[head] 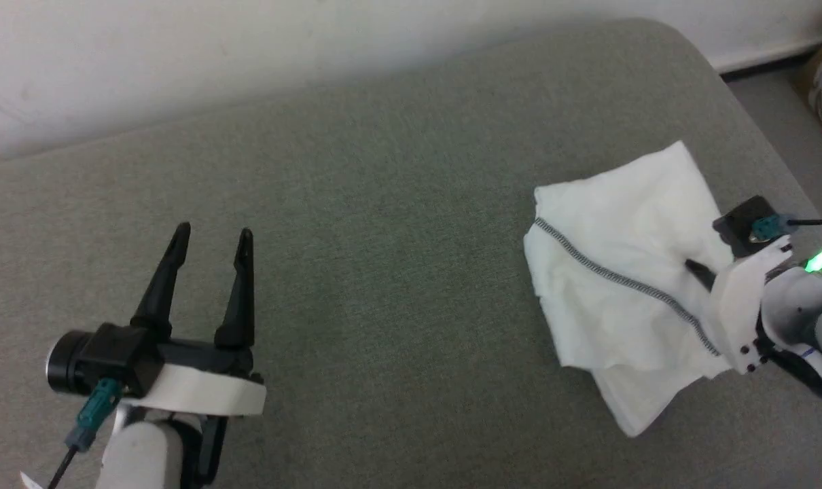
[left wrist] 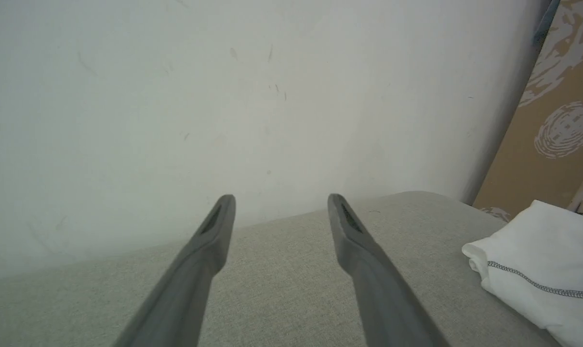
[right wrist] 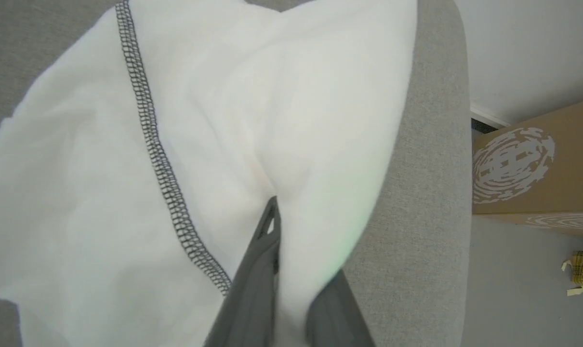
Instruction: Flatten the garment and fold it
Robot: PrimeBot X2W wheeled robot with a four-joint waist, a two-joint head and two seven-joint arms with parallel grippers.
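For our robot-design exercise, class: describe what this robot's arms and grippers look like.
The left gripper and right gripper each have long, tapering dark fingers, a white wrist shell, and a black camera with a teal plug and black cable. A green light glows on the right arm.

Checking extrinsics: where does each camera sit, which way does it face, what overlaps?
Head: on the head, facing forward and down at the grey cushion; open left hand lower left, right hand shut on the garment at right.
Left wrist: on the left arm, facing along its spread fingers across the cushion to the white wall.
Right wrist: on the right arm, facing down its fingers into the pinched garment.
Shared: all three show the garment's seam; both wrist views the printed cardboard box.
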